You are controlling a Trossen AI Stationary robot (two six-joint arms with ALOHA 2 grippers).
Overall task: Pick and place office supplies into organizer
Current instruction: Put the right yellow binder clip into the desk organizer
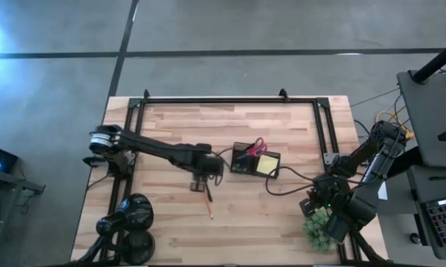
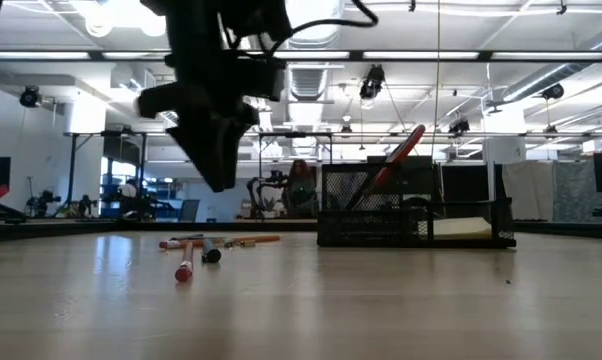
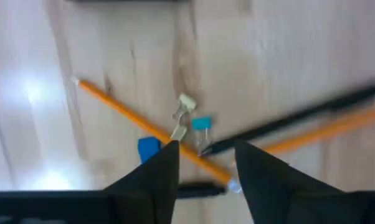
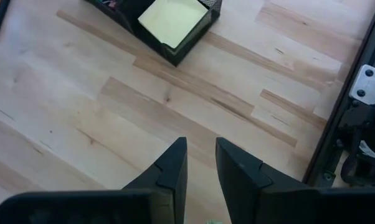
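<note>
We see the left gripper (image 3: 205, 163) hanging just above a small heap of pencils (image 3: 131, 118) and pens (image 3: 299, 118) on the table (image 1: 282, 222), its fingers apart and holding nothing. The organizer (image 1: 254, 159) stands near, to its right, with the red scissors (image 1: 258, 146) and the yellow note pad (image 1: 267, 165) already inside. The right gripper (image 4: 200, 165) waits near the table's right edge beside the green plant ball (image 1: 317, 229), its fingers slightly apart and empty.

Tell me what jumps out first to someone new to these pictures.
The left gripper hangs open just above a tangle of pencils and pens near the table's middle. Beside it stands the dark organizer, red scissors poking up from one compartment and a yellow note pad in the other.
</note>
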